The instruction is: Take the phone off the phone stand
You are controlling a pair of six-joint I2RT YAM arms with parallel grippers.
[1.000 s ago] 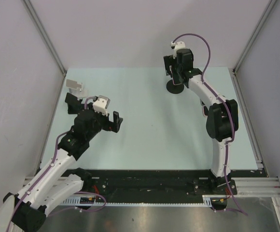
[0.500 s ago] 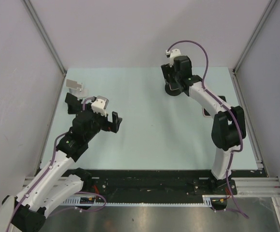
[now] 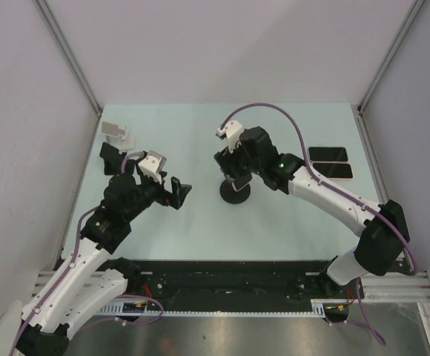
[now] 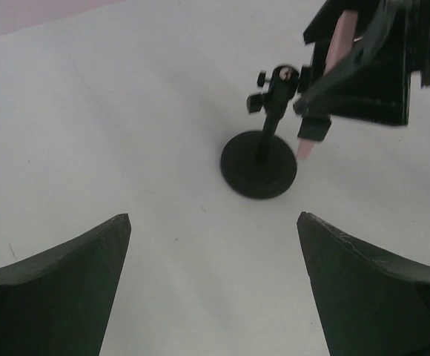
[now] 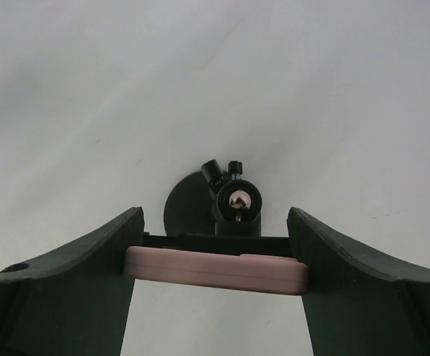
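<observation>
Phone (image 5: 215, 271) sits clamped inside the right hand (image 3: 234, 167).

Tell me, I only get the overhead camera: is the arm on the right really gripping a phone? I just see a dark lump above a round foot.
Observer: Yes. Its wrist camera shows a pink phone spanning the gap between the right gripper's two fingers.
Operator: Is it out of its holder?
Observer: Seemingly not yet. In that wrist view the phone stand's black clamp bar lies right against the phone's back edge.
Operator: And the other arm?
Observer: Its wrist camera shows the left gripper wide open, aimed at the stand's round base from a distance, touching nothing.
</observation>
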